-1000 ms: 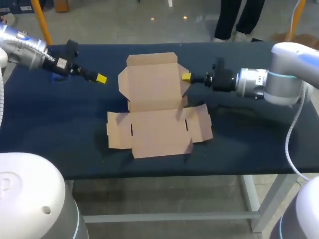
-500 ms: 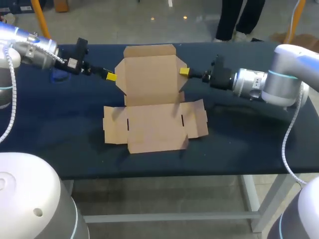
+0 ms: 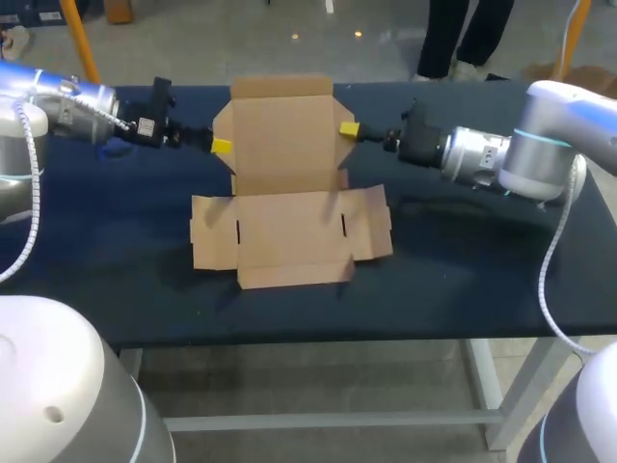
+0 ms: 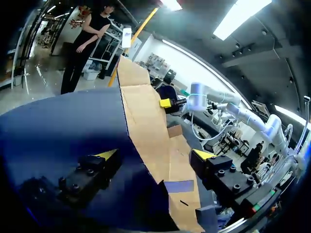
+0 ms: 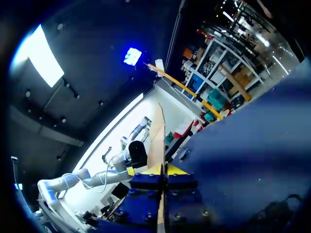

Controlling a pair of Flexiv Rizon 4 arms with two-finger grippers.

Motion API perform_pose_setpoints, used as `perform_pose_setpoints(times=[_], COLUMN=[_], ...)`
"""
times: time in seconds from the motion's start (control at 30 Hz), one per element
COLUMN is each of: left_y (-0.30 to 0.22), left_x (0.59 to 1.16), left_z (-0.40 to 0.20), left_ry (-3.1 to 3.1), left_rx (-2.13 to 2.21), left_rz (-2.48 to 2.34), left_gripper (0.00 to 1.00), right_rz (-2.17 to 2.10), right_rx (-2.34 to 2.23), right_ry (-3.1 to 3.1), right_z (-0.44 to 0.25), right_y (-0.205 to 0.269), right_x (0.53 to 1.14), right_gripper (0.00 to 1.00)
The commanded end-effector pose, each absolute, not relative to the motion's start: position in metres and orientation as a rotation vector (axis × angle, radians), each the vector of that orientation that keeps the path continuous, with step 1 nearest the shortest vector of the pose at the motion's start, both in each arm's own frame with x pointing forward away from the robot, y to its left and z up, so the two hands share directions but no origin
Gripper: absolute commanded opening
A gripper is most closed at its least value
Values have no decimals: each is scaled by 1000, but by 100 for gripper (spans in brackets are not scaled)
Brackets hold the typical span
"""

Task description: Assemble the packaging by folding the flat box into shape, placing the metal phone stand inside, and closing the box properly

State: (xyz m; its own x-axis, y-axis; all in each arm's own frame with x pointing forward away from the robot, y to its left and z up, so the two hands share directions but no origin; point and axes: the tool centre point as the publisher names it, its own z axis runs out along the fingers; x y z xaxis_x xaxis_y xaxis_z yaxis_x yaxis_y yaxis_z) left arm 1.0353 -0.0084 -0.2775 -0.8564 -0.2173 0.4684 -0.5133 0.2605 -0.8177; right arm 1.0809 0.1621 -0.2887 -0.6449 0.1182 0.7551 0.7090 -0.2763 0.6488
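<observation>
Right end effector [image 3: 348, 128] clenched on lid panel [image 3: 282, 135] of flat brown cardboard box [image 3: 289, 236], now raised steeper; left end effector [image 3: 221, 146], released, arrived at opposite edge: folding begun.

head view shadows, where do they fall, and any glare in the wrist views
Head view: soft shadows on the table by the cardboard box near edge and under the right arm. Left wrist view: strip lights glare, left gripper dark. Right wrist view: one bright ceiling panel.
</observation>
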Motion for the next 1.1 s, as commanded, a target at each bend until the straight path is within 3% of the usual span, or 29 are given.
perform_pose_setpoints(times=[0.03,0.23,0.63,0.77,0.87,1.0,1.1], left_y=[-14,-26,-37,-41,-46,-52,-54], left_x=[1038,1037,1040,1042,1044,1046,1048], left_z=[-280,-272,-268,-267,-267,-266,-265], left_ry=[-2240,-2250,-2212,-2199,-2190,-2191,-2188], left_rx=[600,543,482,463,442,424,408], left_rz=[1656,1679,1746,1761,1759,1757,1755], left_gripper=[100,98,75,60,59,46,44], right_rz=[-2004,-2024,-2079,-2090,-2094,-2096,-2099], right_rx=[-996,-985,-956,-946,-939,-934,-930], right_ry=[-1552,-1544,-1523,-1518,-1516,-1515,-1516], right_z=[-290,-287,-278,-277,-276,-275,-274], right_y=[164,167,164,165,166,167,167], right_x=[1083,1085,1084,1084,1084,1084,1084], right_gripper=[0,0,0,0,0,0,0])
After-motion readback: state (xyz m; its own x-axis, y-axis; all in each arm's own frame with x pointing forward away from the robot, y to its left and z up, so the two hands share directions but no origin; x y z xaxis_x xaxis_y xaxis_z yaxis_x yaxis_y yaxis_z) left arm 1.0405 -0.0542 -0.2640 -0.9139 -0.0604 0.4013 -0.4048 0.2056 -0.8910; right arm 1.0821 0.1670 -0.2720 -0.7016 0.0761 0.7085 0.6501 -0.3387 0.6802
